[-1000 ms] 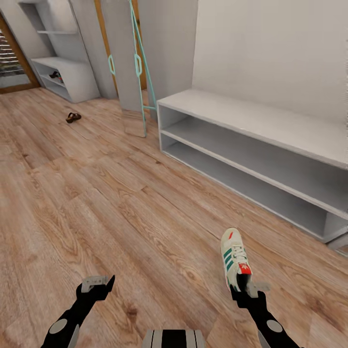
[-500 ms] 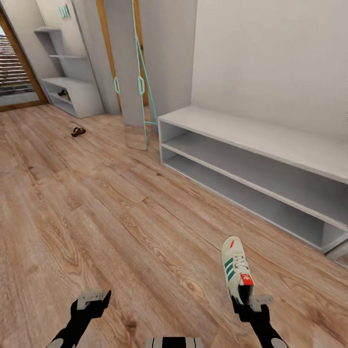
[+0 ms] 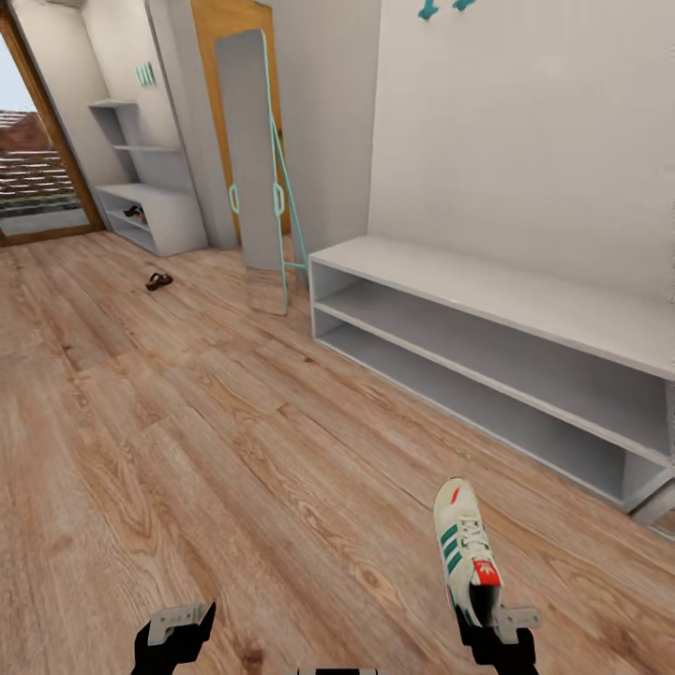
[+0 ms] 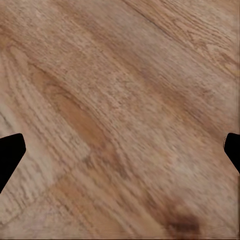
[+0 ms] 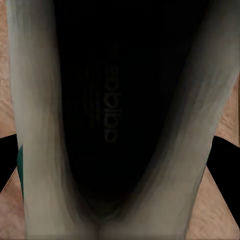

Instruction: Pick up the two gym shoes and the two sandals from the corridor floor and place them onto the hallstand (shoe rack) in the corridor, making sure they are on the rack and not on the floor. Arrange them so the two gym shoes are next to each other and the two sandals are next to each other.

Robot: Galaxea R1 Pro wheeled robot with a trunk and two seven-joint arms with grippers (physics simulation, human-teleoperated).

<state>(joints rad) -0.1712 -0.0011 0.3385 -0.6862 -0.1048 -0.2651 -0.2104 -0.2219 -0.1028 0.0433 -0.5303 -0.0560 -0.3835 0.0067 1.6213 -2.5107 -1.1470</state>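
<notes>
Right gripper point(image 3: 495, 626) clamps the cream-white green-striped gym shoe point(image 3: 466, 547) by its heel, toe pointing far, and the light-grey stepped hallstand point(image 3: 150, 202) lies far left, while the left gripper point(image 3: 176, 626) hangs open and empty.

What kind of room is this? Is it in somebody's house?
Probably a home's hallway by the front door: there's a low white shoe bench along the wall, a tall leaning mirror, and a sandal left on the wood floor.
</notes>
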